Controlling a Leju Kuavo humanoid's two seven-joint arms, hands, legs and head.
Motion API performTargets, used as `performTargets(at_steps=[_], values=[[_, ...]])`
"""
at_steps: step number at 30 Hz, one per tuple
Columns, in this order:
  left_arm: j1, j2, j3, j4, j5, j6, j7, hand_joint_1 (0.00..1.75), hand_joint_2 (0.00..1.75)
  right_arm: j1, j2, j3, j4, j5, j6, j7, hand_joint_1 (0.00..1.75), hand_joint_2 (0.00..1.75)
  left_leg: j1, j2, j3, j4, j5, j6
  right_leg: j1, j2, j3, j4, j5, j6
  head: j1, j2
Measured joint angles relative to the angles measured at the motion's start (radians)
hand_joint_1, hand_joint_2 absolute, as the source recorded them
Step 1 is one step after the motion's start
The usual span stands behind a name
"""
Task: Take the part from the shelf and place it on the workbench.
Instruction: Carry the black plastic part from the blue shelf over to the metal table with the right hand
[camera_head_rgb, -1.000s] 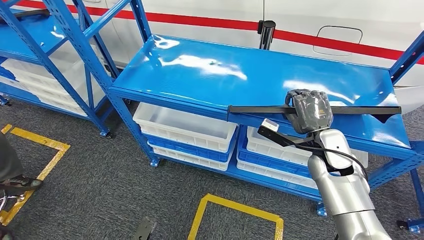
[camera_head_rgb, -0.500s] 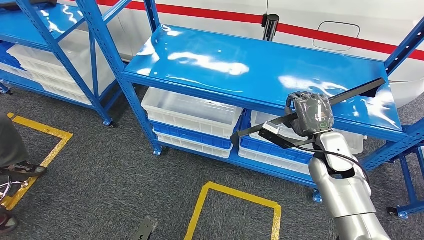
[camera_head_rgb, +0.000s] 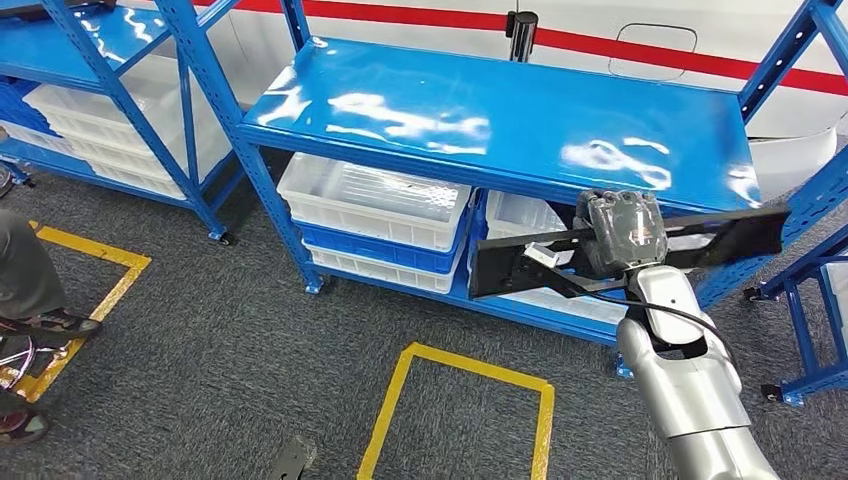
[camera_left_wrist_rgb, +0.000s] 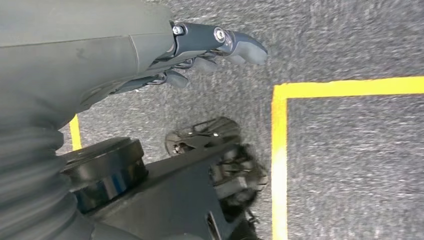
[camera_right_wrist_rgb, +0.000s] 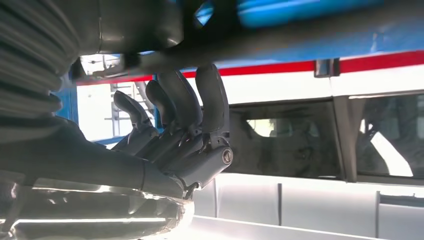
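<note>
The part (camera_head_rgb: 510, 264) is a long, flat black bar. My right hand (camera_head_rgb: 620, 232) grips it near its middle, and it hangs roughly level in the air just off the front edge of the blue shelf top (camera_head_rgb: 500, 110), its right end a little higher. In the right wrist view the fingers (camera_right_wrist_rgb: 185, 115) curl up around the dark bar (camera_right_wrist_rgb: 300, 40). My left hand (camera_left_wrist_rgb: 220, 42) hangs over the grey floor with its fingers stretched out and holds nothing.
White and blue bins (camera_head_rgb: 375, 200) fill the shelf's lower levels. A second blue shelf (camera_head_rgb: 90, 40) stands at the left, and another blue rack (camera_head_rgb: 810, 300) at the right. Yellow tape (camera_head_rgb: 455, 400) marks a square on the floor. A person's leg (camera_head_rgb: 25, 280) shows at the left edge.
The bar has come off the shelf top: it lay flat there, tilted as my right hand lifted it, and now hangs before the front edge. The camera has shifted as well.
</note>
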Motion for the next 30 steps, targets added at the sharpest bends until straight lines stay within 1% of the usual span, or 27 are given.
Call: performTargets(at_steps=[2, 3, 4, 6, 7, 8, 9, 11, 12, 13, 14, 15, 16, 17, 18, 19, 20, 21, 22, 23, 24, 25, 26, 27, 28, 29, 30], values=[[-0.002, 0.000, -0.001, 0.000, -0.003, 0.000, 0.001, 0.00, 1.75, 0.003, -0.002, -0.005, -0.004, 0.000, -0.001, 0.002, 1.57, 1.75, -0.003, -0.004, 0.106, -0.143, 0.016, 0.013, 0.001, 0.000, -0.013, 0.000, 0.016, 0.008, 0.000, 0.000], [-0.004, 0.001, -0.001, 0.000, -0.005, 0.000, 0.002, 0.00, 1.75, 0.004, -0.002, -0.008, -0.007, 0.000, -0.001, 0.003, 1.57, 1.75, -0.006, -0.006, 0.143, -0.197, 0.013, 0.018, 0.001, -0.001, -0.016, -0.002, 0.024, 0.015, 0.001, 0.000], [-0.004, 0.001, -0.002, 0.000, -0.007, 0.000, 0.002, 0.00, 1.75, 0.005, -0.003, -0.010, -0.010, 0.000, -0.001, 0.003, 1.57, 1.75, -0.011, -0.007, 0.162, -0.229, 0.007, 0.022, 0.000, -0.001, -0.018, -0.004, 0.032, 0.022, 0.001, 0.000], [-0.004, 0.002, -0.002, 0.000, -0.010, 0.000, 0.003, 0.00, 1.75, 0.009, -0.004, -0.013, -0.013, 0.000, -0.002, 0.004, 1.57, 1.75, -0.016, -0.006, 0.160, -0.244, 0.020, 0.032, -0.001, -0.002, -0.021, -0.010, 0.047, 0.038, 0.001, 0.000], [-0.005, 0.001, -0.003, 0.000, -0.010, 0.000, 0.003, 0.00, 1.75, 0.012, -0.004, -0.014, -0.014, -0.001, -0.002, 0.004, 1.57, 1.75, -0.017, -0.003, 0.156, -0.252, 0.033, 0.040, -0.001, -0.002, -0.028, -0.007, 0.043, 0.040, 0.001, 0.000], [-0.006, 0.001, -0.003, 0.000, -0.011, -0.001, 0.003, 0.00, 1.75, 0.015, -0.005, -0.015, -0.015, -0.001, -0.002, 0.005, 1.57, 1.75, -0.016, 0.000, 0.148, -0.259, 0.048, 0.049, 0.001, -0.001, -0.039, 0.010, 0.024, 0.037, 0.003, 0.000], [-0.007, 0.000, -0.005, 0.000, -0.011, -0.001, 0.004, 0.00, 1.75, 0.018, -0.006, -0.017, -0.016, -0.001, -0.002, 0.005, 1.57, 1.75, -0.016, 0.002, 0.137, -0.265, 0.064, 0.056, 0.003, -0.001, -0.056, 0.049, -0.013, 0.029, 0.004, 0.000], [-0.008, -0.001, -0.008, 0.000, -0.013, -0.002, 0.004, 0.00, 1.75, 0.021, -0.009, -0.022, -0.017, 0.001, -0.002, 0.007, 1.57, 1.75, -0.020, 0.002, 0.105, -0.264, 0.089, 0.064, 0.002, 0.000, -0.093, 0.174, -0.101, 0.015, 0.006, 0.000], [-0.008, -0.001, -0.009, 0.000, -0.014, -0.002, 0.004, 0.00, 1.75, 0.024, -0.011, -0.024, -0.017, 0.002, -0.002, 0.007, 1.57, 1.75, -0.022, 0.002, 0.089, -0.263, 0.102, 0.064, 0.002, 0.000, -0.103, 0.235, -0.126, 0.017, 0.006, 0.000], [-0.007, -0.001, -0.010, 0.000, -0.014, -0.002, 0.004, 0.00, 1.75, 0.028, -0.012, -0.025, -0.018, 0.003, -0.002, 0.007, 1.57, 1.75, -0.024, 0.002, 0.073, -0.262, 0.114, 0.063, 0.002, 0.000, -0.102, 0.273, -0.131, 0.024, 0.006, 0.000], [-0.007, -0.001, -0.012, 0.000, -0.015, -0.002, 0.004, 0.00, 1.75, 0.031, -0.013, -0.027, -0.018, 0.004, -0.002, 0.007, 1.57, 1.75, -0.024, 0.003, 0.057, -0.262, 0.126, 0.062, 0.002, 0.000, -0.084, 0.275, -0.118, 0.036, 0.007, 0.000], [-0.007, -0.001, -0.013, 0.000, -0.015, -0.002, 0.004, 0.00, 1.75, 0.034, -0.013, -0.028, -0.019, 0.005, -0.002, 0.007, 1.57, 1.75, -0.025, 0.003, 0.041, -0.260, 0.138, 0.059, 0.002, 0.000, -0.047, 0.243, -0.097, 0.047, 0.007, 0.000], [-0.007, -0.001, -0.015, 0.000, -0.016, -0.002, 0.004, 0.00, 1.75, 0.035, -0.014, -0.029, -0.021, 0.006, -0.002, 0.007, 1.57, 1.75, -0.025, 0.003, 0.028, -0.258, 0.148, 0.055, 0.001, -0.001, 0.004, 0.179, -0.081, 0.053, 0.007, 0.000], [-0.008, -0.001, -0.016, 0.000, -0.016, -0.002, 0.004, 0.00, 1.75, 0.036, -0.013, -0.030, -0.024, 0.006, -0.002, 0.007, 1.57, 1.75, -0.027, 0.003, 0.015, -0.253, 0.158, 0.050, 0.004, 0.000, 0.063, 0.098, -0.081, 0.054, 0.007, 0.000], [-0.008, -0.001, -0.017, 0.000, -0.016, -0.002, 0.004, 0.00, 1.75, 0.036, -0.013, -0.031, -0.027, 0.006, -0.003, 0.007, 1.57, 1.75, -0.029, 0.003, 0.006, -0.250, 0.167, 0.045, 0.008, 0.000, 0.106, 0.034, -0.087, 0.048, 0.007, 0.000], [-0.008, -0.001, -0.017, 0.000, -0.017, -0.002, 0.004, 0.00, 1.75, 0.037, -0.013, -0.031, -0.031, 0.006, -0.003, 0.007, 1.57, 1.75, -0.031, 0.003, 0.000, -0.247, 0.175, 0.040, 0.012, 0.001, 0.130, -0.009, -0.098, 0.041, 0.006, 0.000], [-0.008, -0.001, -0.017, 0.000, -0.017, -0.002, 0.004, 0.00, 1.75, 0.038, -0.013, -0.032, -0.033, 0.006, -0.003, 0.007, 1.57, 1.75, -0.032, 0.002, -0.004, -0.245, 0.183, 0.036, 0.016, 0.002, 0.136, -0.027, -0.103, 0.033, 0.004, 0.000], [-0.007, 0.000, -0.017, 0.000, -0.017, -0.002, 0.004, 0.00, 1.75, 0.039, -0.013, -0.032, -0.034, 0.007, -0.003, 0.007, 1.57, 1.75, -0.031, 0.002, -0.007, -0.245, 0.190, 0.033, 0.012, 0.002, 0.127, -0.025, -0.098, 0.024, 0.002, 0.000], [-0.006, 0.001, -0.017, 0.000, -0.017, -0.002, 0.005, 0.00, 1.75, 0.040, -0.013, -0.032, -0.034, 0.007, -0.003, 0.007, 1.57, 1.75, -0.029, 0.001, -0.012, -0.241, 0.186, 0.029, 0.008, 0.000, 0.121, -0.024, -0.091, 0.016, 0.002, 0.000], [-0.006, 0.001, -0.017, 0.001, -0.017, -0.002, 0.005, 0.00, 1.75, 0.040, -0.013, -0.032, -0.035, 0.007, -0.003, 0.007, 1.57, 1.75, -0.026, 0.000, -0.021, -0.224, 0.160, 0.023, 0.004, -0.002, 0.115, -0.024, -0.081, 0.005, 0.000, 0.000], [-0.005, 0.002, -0.017, 0.001, -0.017, -0.001, 0.005, 0.00, 1.75, 0.040, -0.013, -0.032, -0.036, 0.007, -0.003, 0.007, 1.57, 1.75, -0.022, -0.001, -0.033, -0.189, 0.116, 0.015, 0.000, -0.004, 0.105, -0.024, -0.069, -0.004, 0.000, 0.000], [-0.005, 0.002, -0.017, 0.001, -0.018, -0.001, 0.005, 0.00, 1.75, 0.040, -0.012, -0.032, -0.037, 0.007, -0.003, 0.007, 1.57, 1.75, -0.017, -0.002, -0.049, -0.134, 0.060, 0.006, 0.001, -0.004, 0.094, -0.023, -0.056, -0.010, -0.001, 0.000], [-0.005, 0.002, -0.018, 0.001, -0.019, 0.000, 0.005, 0.00, 1.75, 0.040, -0.012, -0.032, -0.038, 0.008, -0.003, 0.007, 1.57, 1.75, -0.013, -0.002, -0.065, -0.065, 0.007, -0.001, 0.001, -0.005, 0.080, -0.022, -0.044, -0.013, -0.002, 0.000], [-0.005, 0.003, -0.018, 0.001, -0.020, 0.000, 0.005, 0.00, 1.75, 0.040, -0.012, -0.032, -0.039, 0.008, -0.003, 0.007, 1.57, 1.75, -0.008, -0.002, -0.077, 0.001, -0.027, -0.007, 0.001, -0.005, 0.066, -0.021, -0.033, -0.013, -0.003, 0.000], [-0.005, 0.003, -0.018, 0.001, -0.022, -0.001, 0.005, 0.00, 1.75, 0.041, -0.012, -0.033, -0.039, 0.008, -0.003, 0.007, 1.57, 1.75, -0.004, -0.002, -0.079, 0.046, -0.036, -0.011, 0.002, -0.005, 0.052, -0.020, -0.023, -0.010, -0.003, 0.000], [-0.005, 0.003, -0.018, 0.001, -0.024, -0.003, 0.005, 0.00, 1.75, 0.042, -0.012, -0.033, -0.040, 0.008, -0.003, 0.007, 1.57, 1.75, -0.001, -0.002, -0.064, 0.058, -0.026, -0.014, 0.001, -0.004, 0.039, -0.019, -0.013, -0.008, -0.003, 0.000], [-0.006, 0.004, -0.018, 0.001, -0.027, -0.004, 0.005, 0.00, 1.75, 0.043, -0.012, -0.034, -0.042, 0.009, -0.004, 0.008, 1.57, 1.75, 0.002, -0.002, -0.030, 0.033, -0.003, -0.014, 0.001, -0.004, 0.026, -0.018, -0.004, -0.004, -0.003, 0.000]])
